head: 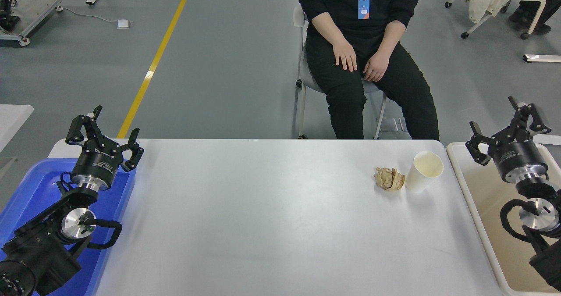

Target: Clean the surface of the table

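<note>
The white table surface (263,217) fills the middle of the head view. A crumpled brown paper wad (389,179) lies on it toward the right. A white paper cup (423,171) stands just right of the wad, upright and close to it. My right gripper (507,126) is open and empty, raised over the cream-white bin (475,199), to the right of the cup. My left gripper (105,129) is open and empty, parked over the blue tray (26,190) at the left.
A person sits on a chair (302,68) beyond the table's far edge, hands (346,57) resting on their thighs. The blue tray borders the table's left side and the cream-white bin its right side.
</note>
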You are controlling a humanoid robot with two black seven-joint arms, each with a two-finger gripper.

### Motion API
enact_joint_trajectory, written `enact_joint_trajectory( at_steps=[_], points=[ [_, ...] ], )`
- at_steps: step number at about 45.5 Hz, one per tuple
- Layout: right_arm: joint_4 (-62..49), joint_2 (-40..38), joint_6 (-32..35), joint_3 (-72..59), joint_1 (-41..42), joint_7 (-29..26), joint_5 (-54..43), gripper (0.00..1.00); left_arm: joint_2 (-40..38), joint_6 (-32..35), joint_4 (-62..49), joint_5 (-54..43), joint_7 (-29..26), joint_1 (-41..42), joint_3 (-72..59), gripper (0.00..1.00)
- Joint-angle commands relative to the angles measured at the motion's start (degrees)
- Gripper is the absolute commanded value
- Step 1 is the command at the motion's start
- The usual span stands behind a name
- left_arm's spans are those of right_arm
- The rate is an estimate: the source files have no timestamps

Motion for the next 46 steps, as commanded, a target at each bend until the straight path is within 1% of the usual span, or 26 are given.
enact_joint_trajectory(
  at_steps=[1,46],
  points=[
    [0.0,0.25,0.0,-0.06,-0.25,0.0,0.0,0.99,-0.08,0.0,0.0,0.0,0.0,0.0,0.0,1.0],
    [0.35,-0.54,0.0,0.2,0.89,0.0,0.09,0.99,0.01,0.0,0.0,0.0,0.0,0.0,0.0,1.0]
  ],
)
